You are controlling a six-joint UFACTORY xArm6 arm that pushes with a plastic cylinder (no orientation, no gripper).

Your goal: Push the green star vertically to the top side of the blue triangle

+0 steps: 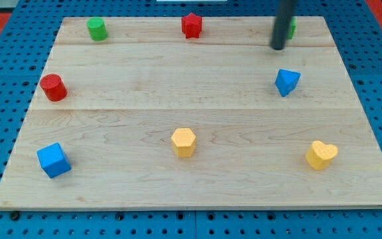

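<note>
The green star (291,28) sits near the board's top right, mostly hidden behind my rod; only a green sliver shows at the rod's right edge. My tip (278,48) rests on the board just below and left of the star. The blue triangle (287,81) lies below the tip, a short way toward the view's bottom, roughly in line with the star.
A red star (191,25) is at top centre and a green cylinder (97,28) at top left. A red cylinder (54,87) is at mid left, a blue cube (53,160) at bottom left. A yellow hexagon (184,142) and a yellow heart (321,155) lie along the bottom.
</note>
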